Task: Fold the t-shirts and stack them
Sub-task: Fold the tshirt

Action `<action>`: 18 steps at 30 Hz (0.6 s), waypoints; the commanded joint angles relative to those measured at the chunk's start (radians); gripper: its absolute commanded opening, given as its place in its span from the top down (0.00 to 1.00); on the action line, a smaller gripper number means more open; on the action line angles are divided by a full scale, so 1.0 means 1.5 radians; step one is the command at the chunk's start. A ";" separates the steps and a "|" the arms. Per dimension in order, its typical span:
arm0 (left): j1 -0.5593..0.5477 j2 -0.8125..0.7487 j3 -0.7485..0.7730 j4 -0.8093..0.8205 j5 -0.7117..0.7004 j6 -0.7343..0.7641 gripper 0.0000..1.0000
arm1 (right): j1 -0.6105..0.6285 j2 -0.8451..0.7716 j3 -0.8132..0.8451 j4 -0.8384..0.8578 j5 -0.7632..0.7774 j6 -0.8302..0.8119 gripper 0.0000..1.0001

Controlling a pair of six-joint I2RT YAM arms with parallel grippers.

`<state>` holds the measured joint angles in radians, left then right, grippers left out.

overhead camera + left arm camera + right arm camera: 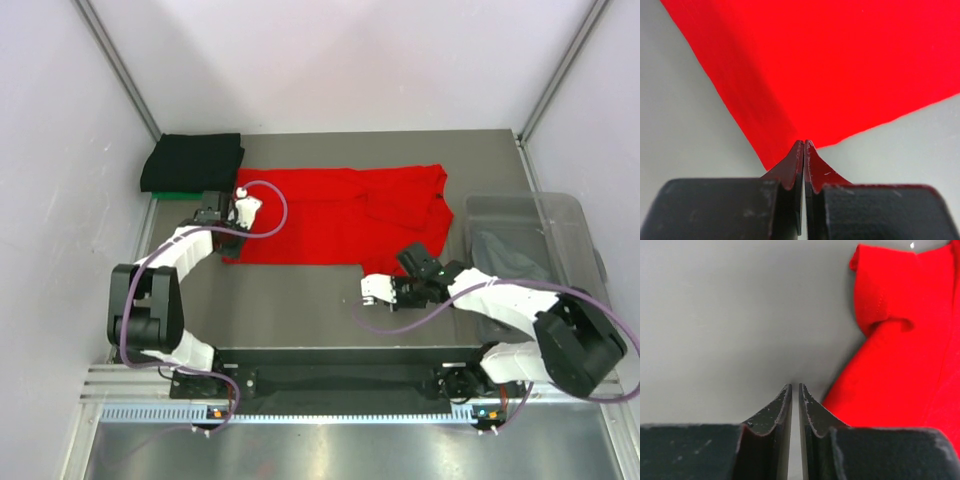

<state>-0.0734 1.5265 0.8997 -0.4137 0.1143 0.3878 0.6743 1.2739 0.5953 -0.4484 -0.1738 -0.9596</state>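
The large red t-shirt (pixel 340 215) lies spread across the middle of the table. My left gripper (pixel 243 208) is at the shirt's left edge. In the left wrist view its jaws (pixel 804 142) are shut and empty just above a corner of the red cloth (pixel 840 65), and a crease runs up from the tips. My right gripper (pixel 368 290) is shut and empty over bare table, just in front of the shirt's near edge (pixel 900 365). A folded black t-shirt (pixel 192 160) lies at the back left on a green one (pixel 165 194). A grey t-shirt (pixel 510 255) lies in the bin.
A clear plastic bin (pixel 560 215) stands at the right side of the table. White walls close in the left, back and right. The black stack sits in the back left corner. A black bar (pixel 340 355) runs along the near edge between the arm bases.
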 commanded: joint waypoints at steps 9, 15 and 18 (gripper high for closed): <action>0.007 0.083 0.066 0.003 -0.018 0.170 0.81 | 0.002 0.077 0.013 0.126 0.097 0.004 0.96; 0.036 0.138 0.122 -0.078 -0.013 0.174 0.76 | -0.022 0.077 0.071 0.125 0.108 0.031 0.94; 0.044 0.119 0.111 -0.080 -0.004 0.169 0.75 | -0.033 0.075 0.093 0.117 0.105 0.039 0.93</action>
<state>-0.0238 1.7256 1.0531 -0.4858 0.0895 0.6178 0.6403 1.3914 0.6708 -0.2852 -0.0204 -0.9325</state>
